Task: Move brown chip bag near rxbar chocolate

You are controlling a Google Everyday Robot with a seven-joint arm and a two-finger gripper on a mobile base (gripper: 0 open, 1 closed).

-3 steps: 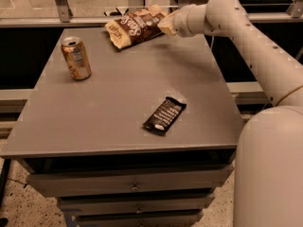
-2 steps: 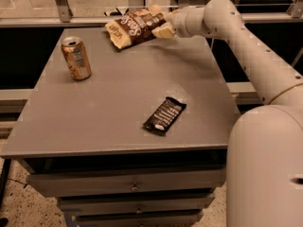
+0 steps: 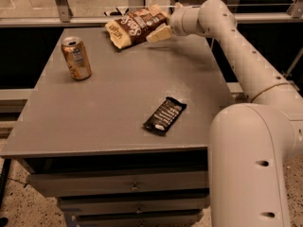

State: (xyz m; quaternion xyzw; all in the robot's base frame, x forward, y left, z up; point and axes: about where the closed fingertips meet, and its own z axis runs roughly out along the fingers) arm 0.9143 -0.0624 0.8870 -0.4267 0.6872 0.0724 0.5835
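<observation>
The brown chip bag is at the far edge of the grey table, dark brown with white lettering and tan ends, its right end raised. My gripper is at the bag's right end, with one pale finger below the bag and the arm reaching in from the right. It is open at the bag's right end. The rxbar chocolate lies flat near the table's front right, a small black bar with white print, well apart from the bag.
A golden soda can stands upright at the table's left side. The table tops a drawer cabinet. My arm's large base fills the right foreground. A rail and glass run behind the far edge.
The gripper has shifted slightly left and down along the far edge. The can and the bar have not moved.
</observation>
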